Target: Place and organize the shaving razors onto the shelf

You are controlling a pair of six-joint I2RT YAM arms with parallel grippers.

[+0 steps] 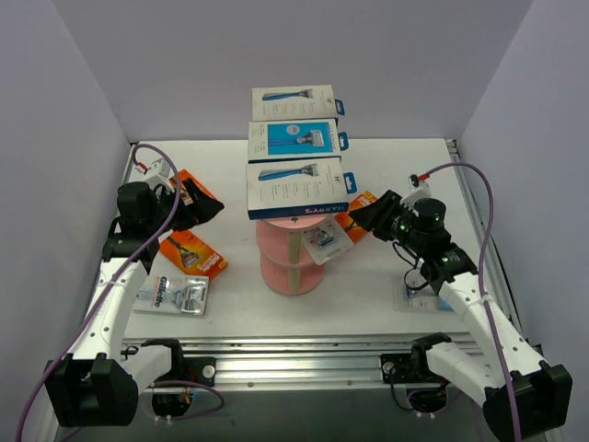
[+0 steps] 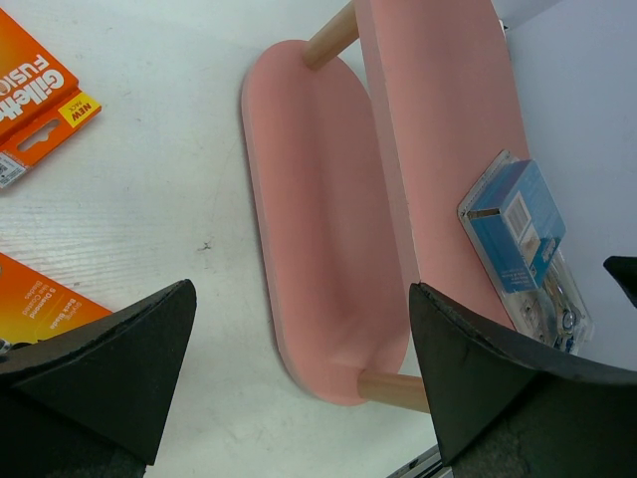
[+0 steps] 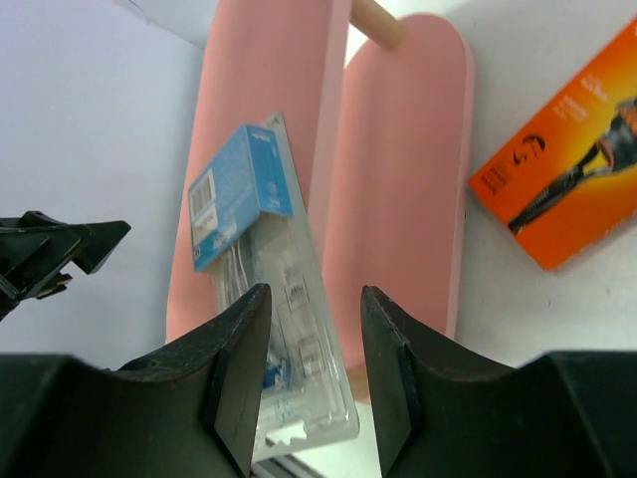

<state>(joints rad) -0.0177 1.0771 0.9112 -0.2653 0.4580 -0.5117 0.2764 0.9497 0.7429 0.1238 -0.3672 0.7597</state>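
Razor pack (image 3: 239, 199), clear blister with blue card, leans on the right side of the pink shelf (image 3: 398, 199), seemingly a lower tier. Its long axis points away from the right gripper (image 3: 314, 299), card end farthest. It looks light, stiff and slick, best pinched across its flat faces. The fingers are still short of it. The left gripper (image 2: 301, 289) is spread wide and empty.

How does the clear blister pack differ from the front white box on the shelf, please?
The clear blister pack is smaller and see-through, with a blue insert; the front white box is larger and opaque. The pack leans tilted at the shelf's right side; the box lies flat on top. Both are razor packs.
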